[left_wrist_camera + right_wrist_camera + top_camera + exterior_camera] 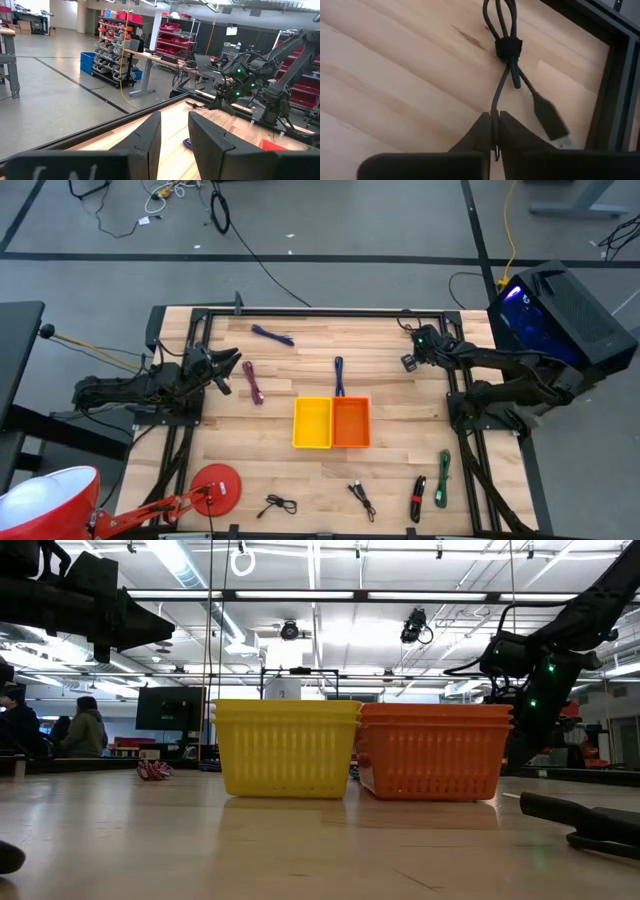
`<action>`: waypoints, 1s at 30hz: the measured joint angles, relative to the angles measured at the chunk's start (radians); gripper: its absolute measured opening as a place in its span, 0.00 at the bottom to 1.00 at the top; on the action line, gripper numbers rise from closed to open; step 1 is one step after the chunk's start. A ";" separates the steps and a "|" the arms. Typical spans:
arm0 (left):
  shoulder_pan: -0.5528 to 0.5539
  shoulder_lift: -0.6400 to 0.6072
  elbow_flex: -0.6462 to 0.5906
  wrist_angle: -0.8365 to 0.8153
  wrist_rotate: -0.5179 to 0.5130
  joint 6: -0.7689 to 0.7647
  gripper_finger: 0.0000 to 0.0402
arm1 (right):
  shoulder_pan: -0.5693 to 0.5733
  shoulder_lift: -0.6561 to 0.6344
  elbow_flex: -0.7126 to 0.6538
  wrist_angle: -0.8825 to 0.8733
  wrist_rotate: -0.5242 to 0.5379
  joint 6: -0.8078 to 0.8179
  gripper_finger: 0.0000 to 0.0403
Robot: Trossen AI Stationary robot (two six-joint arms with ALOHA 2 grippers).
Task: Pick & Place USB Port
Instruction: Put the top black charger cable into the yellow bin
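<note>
High view had the table (400, 470) laid out with a yellow bin (312, 423) and an orange bin (351, 423) touching side by side at the centre. From those bins, the right gripper (409, 362) sat toward two o'clock, close to the table's far right corner, and the left gripper (236, 363) sat toward ten o'clock, just beside a magenta cable (253, 382).

The right wrist view showed the right gripper's fingers (481, 131) pressed narrowly together on a black cable (506, 60), a bundled lead with a strap around it and a plug lying on the wood. The left wrist view showed the left gripper's fingers (150, 135) apart with a modest gap and nothing between them.

Other cables lay scattered: a purple one (272, 335) at eleven o'clock from the bins, a dark blue one (339, 375) at twelve o'clock just beyond the orange bin, a green one (443, 478) and a red-and-black one (418, 498) toward four o'clock, and two thin black ones (277, 505) (362, 498) at six o'clock near the front edge.
</note>
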 joint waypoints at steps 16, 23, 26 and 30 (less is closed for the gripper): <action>0.000 0.000 0.000 -0.002 -0.014 0.001 0.26 | 0.001 -0.034 0.092 0.024 -0.136 -0.034 0.03; 0.000 0.000 0.000 -0.010 -0.002 -0.009 0.26 | 0.046 -0.039 0.256 0.019 -0.280 -0.061 0.03; 0.000 0.001 0.000 -0.016 0.047 -0.038 0.26 | 0.112 -0.039 0.319 0.025 -0.312 -0.081 0.03; 0.000 0.001 0.000 -0.014 0.098 -0.054 0.26 | 0.229 -0.039 0.395 0.058 -0.317 -0.093 0.03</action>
